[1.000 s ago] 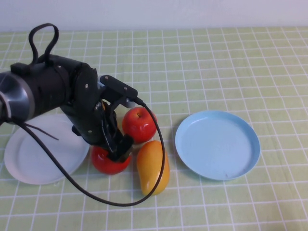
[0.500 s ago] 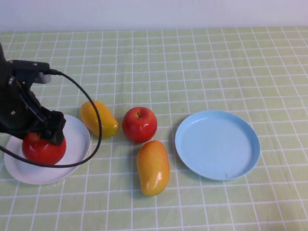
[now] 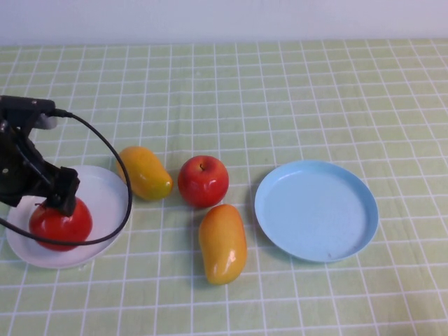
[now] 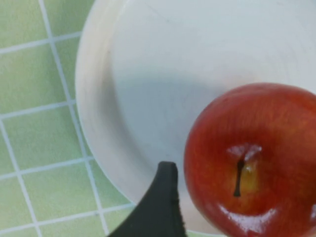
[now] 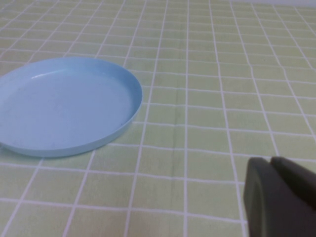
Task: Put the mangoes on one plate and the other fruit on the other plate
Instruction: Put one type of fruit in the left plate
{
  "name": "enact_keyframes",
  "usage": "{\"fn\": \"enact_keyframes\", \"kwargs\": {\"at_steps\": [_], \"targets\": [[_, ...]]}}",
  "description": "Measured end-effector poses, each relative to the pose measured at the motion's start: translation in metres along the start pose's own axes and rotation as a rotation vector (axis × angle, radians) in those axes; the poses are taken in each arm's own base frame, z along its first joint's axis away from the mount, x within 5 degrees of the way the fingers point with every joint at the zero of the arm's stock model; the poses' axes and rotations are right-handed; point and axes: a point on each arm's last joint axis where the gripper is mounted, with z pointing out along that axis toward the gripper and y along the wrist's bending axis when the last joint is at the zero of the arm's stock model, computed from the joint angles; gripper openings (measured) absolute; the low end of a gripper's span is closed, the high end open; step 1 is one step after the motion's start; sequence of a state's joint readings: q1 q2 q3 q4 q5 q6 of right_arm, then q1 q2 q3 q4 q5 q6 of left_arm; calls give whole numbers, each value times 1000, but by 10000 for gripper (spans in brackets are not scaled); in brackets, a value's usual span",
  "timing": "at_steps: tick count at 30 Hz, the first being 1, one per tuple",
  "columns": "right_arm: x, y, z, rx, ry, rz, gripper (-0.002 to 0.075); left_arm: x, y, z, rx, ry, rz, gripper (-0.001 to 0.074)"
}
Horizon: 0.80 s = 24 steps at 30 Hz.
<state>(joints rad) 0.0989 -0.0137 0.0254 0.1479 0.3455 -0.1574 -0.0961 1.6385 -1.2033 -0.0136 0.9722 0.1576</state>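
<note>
Where the left edge of the high view cuts across the left arm, loses everything behind the wrist. Leaves only the left tool (image 3: 59, 204) low over the white plate (image 3: 105, 192), covering the top of one red apple (image 3: 61, 225) resting on that plate. Shows, in the left wrist view, just one dark finger (image 4: 160, 207) of that tool, standing off the red apple (image 4: 252, 158) with a sliver of white plate (image 4: 148, 74) between. Hides the opposite finger out of frame and crops the fruit at the frame's edge. Reads as spread apart, clamped on nothing.

Finds the right tool (image 5: 274, 197) only in its own wrist view, cropped at a corner, tips pressed together, holding nothing, over bare table near the light blue plate (image 5: 64, 106).

From above, places the other red apple (image 3: 203, 181) between the two mangoes. Puts the farther mango (image 3: 145, 173) just beside the white plate's rim, its end crossed by a looping black cable (image 3: 115, 168). Puts the nearer mango (image 3: 222, 243) close to the light blue plate (image 3: 316, 210) without touching. Leaves open checked table (image 3: 315, 91) behind and to the right of the fruit.
</note>
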Motion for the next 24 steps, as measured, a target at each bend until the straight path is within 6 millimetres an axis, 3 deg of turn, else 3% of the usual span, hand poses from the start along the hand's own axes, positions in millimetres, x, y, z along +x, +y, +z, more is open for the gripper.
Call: {"fn": "enact_keyframes", "kwargs": {"at_steps": [7,10,18,24], "targets": [[0,0,0,0,0,0,-15,-1,-6,-19,-59,-80,26,668],[0,0,0,0,0,0,-15,-4,-17,-24,-49,-127,28,668],[0,0,0,0,0,0,-15,-23,-89,-28,88,-283,170,669],[0,0,0,0,0,0,-15,-54,-134,-17,165,-308,290,669]]}}
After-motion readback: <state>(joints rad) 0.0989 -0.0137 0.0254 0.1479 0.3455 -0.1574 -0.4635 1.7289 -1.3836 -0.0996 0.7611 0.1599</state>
